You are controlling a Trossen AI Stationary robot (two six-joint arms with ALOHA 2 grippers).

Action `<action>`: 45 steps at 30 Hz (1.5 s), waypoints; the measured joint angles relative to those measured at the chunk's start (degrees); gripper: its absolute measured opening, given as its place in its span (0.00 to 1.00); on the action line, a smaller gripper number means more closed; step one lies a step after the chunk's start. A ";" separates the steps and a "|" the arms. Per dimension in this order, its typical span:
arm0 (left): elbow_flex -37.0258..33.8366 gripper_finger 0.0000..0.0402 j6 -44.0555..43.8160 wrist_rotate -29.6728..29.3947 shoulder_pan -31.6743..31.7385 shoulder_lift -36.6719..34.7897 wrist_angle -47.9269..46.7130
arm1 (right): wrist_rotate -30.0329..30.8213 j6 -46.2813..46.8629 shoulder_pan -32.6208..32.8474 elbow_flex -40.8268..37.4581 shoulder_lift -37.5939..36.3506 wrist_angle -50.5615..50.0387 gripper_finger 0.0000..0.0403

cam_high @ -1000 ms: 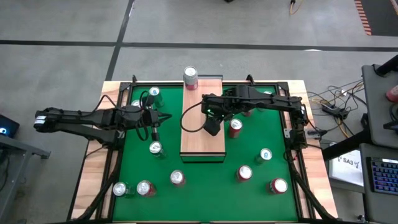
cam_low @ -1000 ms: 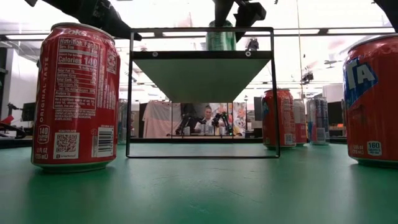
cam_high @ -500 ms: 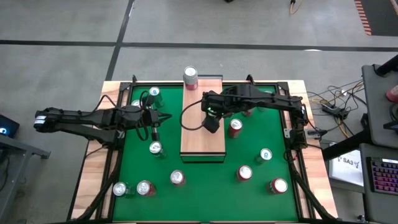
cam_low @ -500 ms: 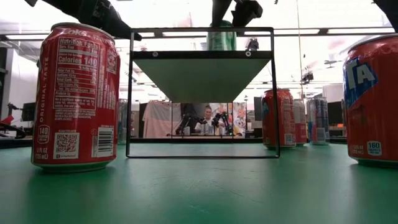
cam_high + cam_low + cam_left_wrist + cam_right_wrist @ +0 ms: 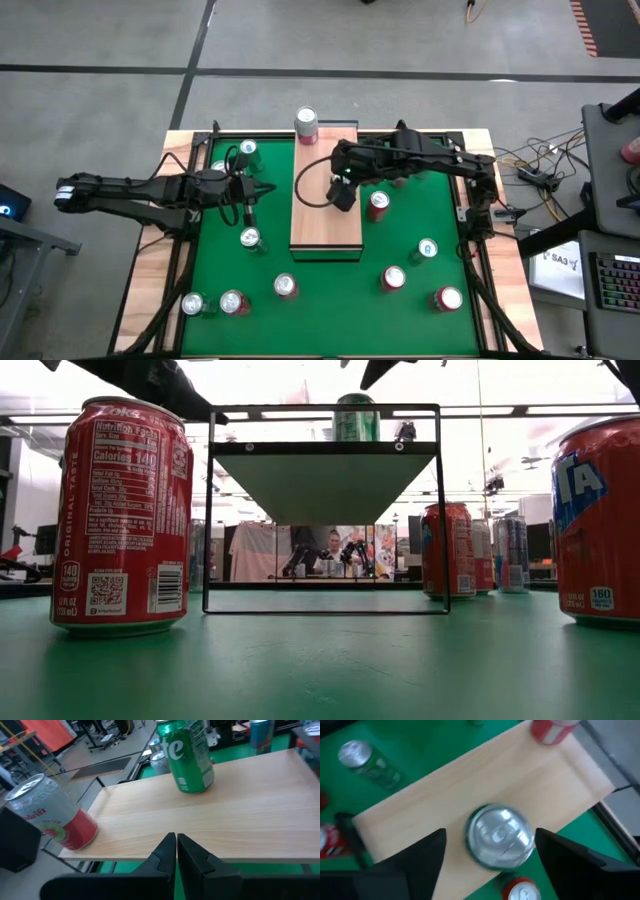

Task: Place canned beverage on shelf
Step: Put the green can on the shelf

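Now: green can (image 5: 187, 756) standing upright on shelf (image 5: 325, 215), centre of frame.
Right gripper (image 5: 490, 851) above it, fingers spread, clear of the can. Left gripper (image 5: 176, 849) clenched, beside shelf's left edge.

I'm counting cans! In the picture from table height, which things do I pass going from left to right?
Big red can → shelf with a green can on top → smaller red can → silver-blue can → red can at the edge.

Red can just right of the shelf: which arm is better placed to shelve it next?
Right, probably. The right gripper hangs open over the shelf, above the green can, next to that red can. The left gripper is shut, across the shelf from it.
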 joint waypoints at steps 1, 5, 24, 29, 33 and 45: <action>0.00 0.00 -0.14 0.15 -0.01 0.00 0.00 | -2.15 -0.31 0.17 -0.02 -0.38 -0.77 0.65; 0.00 0.00 -1.23 0.23 -0.04 0.00 -0.01 | -4.28 -1.86 1.82 -0.04 -1.36 -2.49 0.41; 0.00 0.00 -2.13 0.27 -0.02 0.00 -0.02 | -4.10 -8.26 0.79 -6.66 -3.29 -4.61 0.02; 0.00 0.00 -2.13 0.27 -0.02 0.00 -0.02 | -4.12 -8.42 -0.64 -11.03 -3.73 -3.90 0.02; 0.00 0.00 -2.13 0.28 -0.02 0.00 -0.02 | -4.08 -9.12 -1.98 -13.36 -4.05 -2.00 0.02; 0.00 0.00 -2.13 0.29 0.02 0.01 -0.02 | -4.01 -12.73 -6.02 -14.37 -4.41 3.45 0.02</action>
